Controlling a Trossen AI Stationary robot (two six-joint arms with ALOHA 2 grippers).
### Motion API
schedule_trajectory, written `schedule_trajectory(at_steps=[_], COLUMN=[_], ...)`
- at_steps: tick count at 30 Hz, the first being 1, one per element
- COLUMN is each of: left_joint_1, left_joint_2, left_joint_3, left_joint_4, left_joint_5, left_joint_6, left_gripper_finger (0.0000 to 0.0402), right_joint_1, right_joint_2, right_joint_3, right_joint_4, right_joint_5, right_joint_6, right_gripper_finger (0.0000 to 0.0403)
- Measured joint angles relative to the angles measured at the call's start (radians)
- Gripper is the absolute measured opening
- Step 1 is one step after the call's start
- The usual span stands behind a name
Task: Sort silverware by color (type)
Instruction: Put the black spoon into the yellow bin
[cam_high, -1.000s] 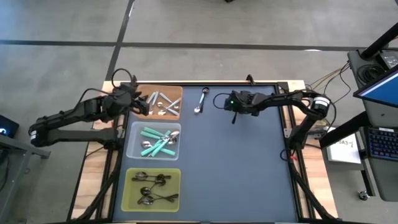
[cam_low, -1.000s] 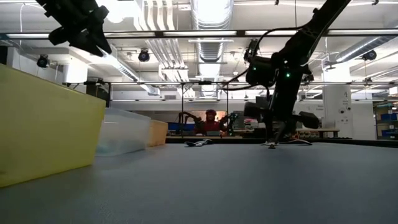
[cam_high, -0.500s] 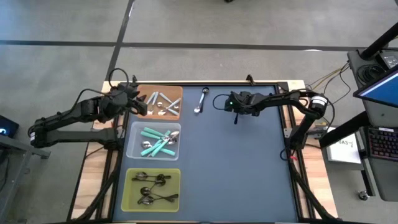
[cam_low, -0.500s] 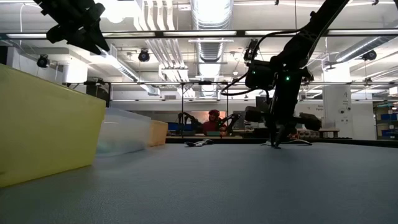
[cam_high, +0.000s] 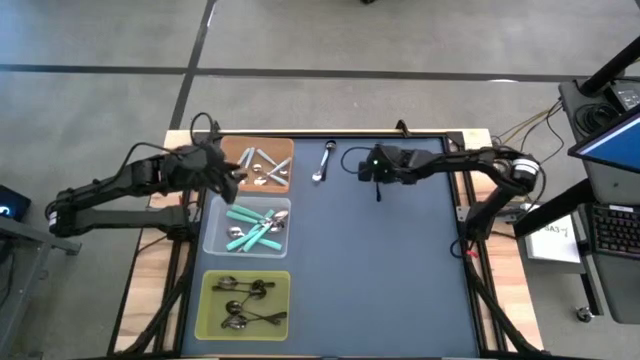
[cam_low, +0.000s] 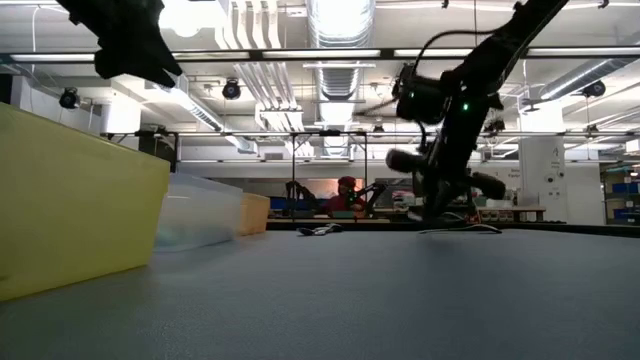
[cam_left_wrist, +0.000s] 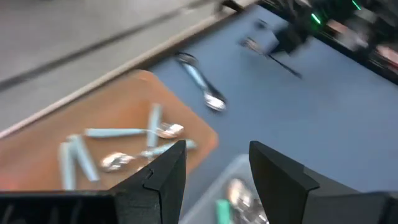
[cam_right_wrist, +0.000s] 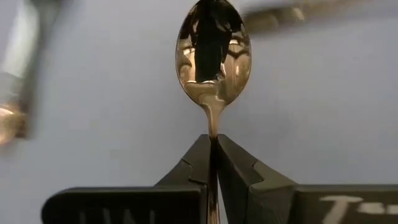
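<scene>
Above table's far edge, right gripper (cam_right_wrist: 212, 155) pinched dark spoon (cam_right_wrist: 213, 46) by thin handle; stiff, light, slippery, prob. twists. Left gripper (cam_left_wrist: 214, 171) hung empty, fingers apart.

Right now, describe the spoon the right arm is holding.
The spoon is dark, glossy metal with an oval bowl that mirrors its surroundings and narrows to a thin neck. The right end effector is shut on that neck and handle, bowl pointing away from the wrist. From above it shows as a thin dark sliver below the end effector, over the blue mat near its far edge. Whether its tip touches the mat cannot be told.
</scene>
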Motion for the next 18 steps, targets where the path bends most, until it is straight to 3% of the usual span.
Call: schedule_trajectory(at_steps=[4,9,14,18], left_joint_1=[0.0,0.0,0.0,0.0], left_joint_2=[0.015,0.055,0.122,0.196], left_joint_3=[0.0,-0.01,-0.05,-0.085], left_joint_4=[0.001,0.041,0.231,0.455], left_joint_5=[0.073,0.075,0.134,0.189], left_joint_6=[0.014,0.014,0.014,0.02], left_gripper_finger=[0.0158,0.0158,0.0158,0.0158], right_joint_1=[0.001,0.033,0.096,0.143], right_joint_2=[-0.066,-0.144,-0.182,-0.183], right_joint_3=[0.0,0.001,0.002,0.003], right_joint_4=[0.052,0.256,0.52,0.618], right_joint_5=[-0.023,-0.096,-0.124,-0.12], right_joint_6=[-0.041,-0.12,-0.225,-0.297], right_gripper_finger=[0.0009,0.0009,0.0009,0.0009])
